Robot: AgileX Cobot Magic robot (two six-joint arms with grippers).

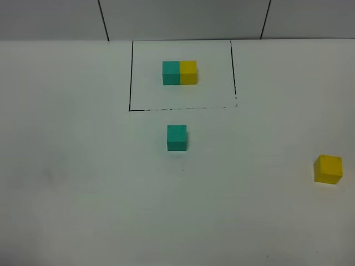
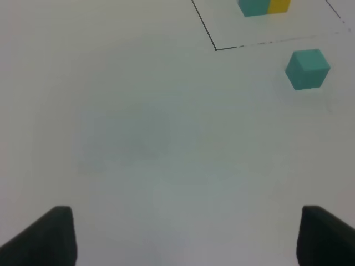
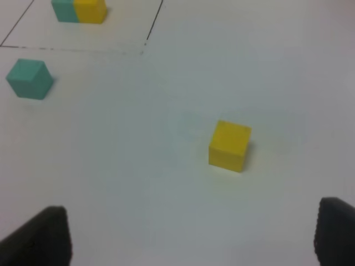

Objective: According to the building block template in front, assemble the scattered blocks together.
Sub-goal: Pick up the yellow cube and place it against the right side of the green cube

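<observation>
Left pincer (image 2: pixel 187 234) tips half out of view, template (image 2: pixel 265 6) too.

White table (image 1: pixel 66 194), grey seamed wall (image 1: pixel 183 19) behind.

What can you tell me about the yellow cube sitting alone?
The yellow cube is a small, plain, matte block, one colour all over. It sits flat on the white table, slightly turned, at the far right of the high view, apart from the teal cube. Only the table touches it.
</observation>
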